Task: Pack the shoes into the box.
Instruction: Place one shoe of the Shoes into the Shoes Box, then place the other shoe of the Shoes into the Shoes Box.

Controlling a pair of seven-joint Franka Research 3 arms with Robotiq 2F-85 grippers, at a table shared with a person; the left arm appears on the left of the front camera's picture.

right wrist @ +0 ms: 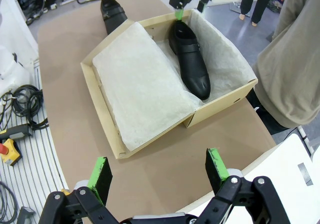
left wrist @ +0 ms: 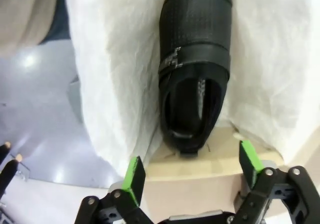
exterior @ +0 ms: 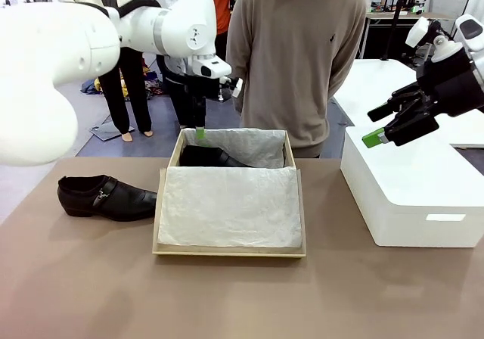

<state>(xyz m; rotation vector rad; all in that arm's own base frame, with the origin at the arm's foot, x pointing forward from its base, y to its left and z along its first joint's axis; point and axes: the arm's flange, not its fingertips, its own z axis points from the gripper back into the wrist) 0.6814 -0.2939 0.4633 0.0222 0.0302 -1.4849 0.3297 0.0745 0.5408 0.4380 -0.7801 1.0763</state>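
One glossy black leather dress shoe with a side buckle strap (right wrist: 189, 59) is seen lying inside the tan cardboard shoebox (right wrist: 220, 106), on the white tissue paper lining (right wrist: 225, 64), with its heel at the box's left wall. In the left wrist view its heel end is found next to the box's end wall (left wrist: 200, 184) and its toe pointing away.

The left gripper (left wrist: 191, 166) is rising away from that heel end, over the box's far left corner. Its green-padded fingers (left wrist: 134, 176) are spread wide, with nothing clamped between them and no contact with the shoe.

The second black shoe (exterior: 106, 197) is left on the brown table (exterior: 227, 301), just beside the left edge of the flat lid (exterior: 227, 252), which is covered by a sheet of tissue (exterior: 231, 206).

The right gripper (exterior: 378, 125) is kept in the air above the large white rectangular block (exterior: 408, 195) at the table's right side, well apart from the box, with its jaws parted and empty.

A person in a beige sweater (exterior: 295, 51) is seen standing at the far side, directly behind the box.
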